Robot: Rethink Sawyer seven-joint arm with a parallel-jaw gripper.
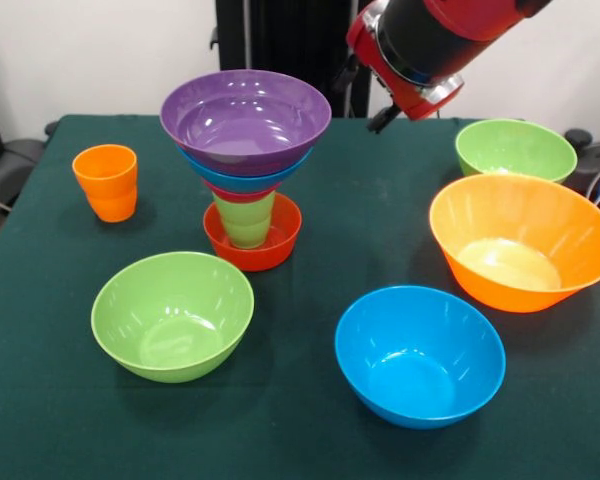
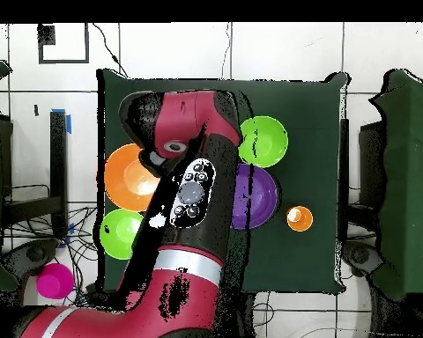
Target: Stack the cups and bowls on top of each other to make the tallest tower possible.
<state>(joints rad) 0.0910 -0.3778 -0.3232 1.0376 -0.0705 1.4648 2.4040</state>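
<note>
The tower (image 1: 246,165) stands at the table's middle. From the bottom it has a small red-orange bowl (image 1: 252,248), a light green cup (image 1: 245,220), a thin pink rim, a blue bowl and a purple bowl (image 1: 245,120) on top. In the overhead view only the purple bowl (image 2: 259,198) shows. An orange cup (image 1: 106,182) (image 2: 299,217) stands alone to the left. Loose bowls are a lime green one (image 1: 172,315) (image 2: 266,141), a blue one (image 1: 420,355), a very large orange one (image 1: 523,243) (image 2: 125,176) and a second lime green one (image 1: 515,150) (image 2: 118,233). The arm (image 1: 420,50) (image 2: 193,194) hangs above; its gripper is open and empty.
The table is covered by a dark green cloth (image 1: 310,440). In the overhead view the arm hides the loose blue bowl and part of the tower. A pink round object (image 2: 55,282) lies off the table beside the robot's base.
</note>
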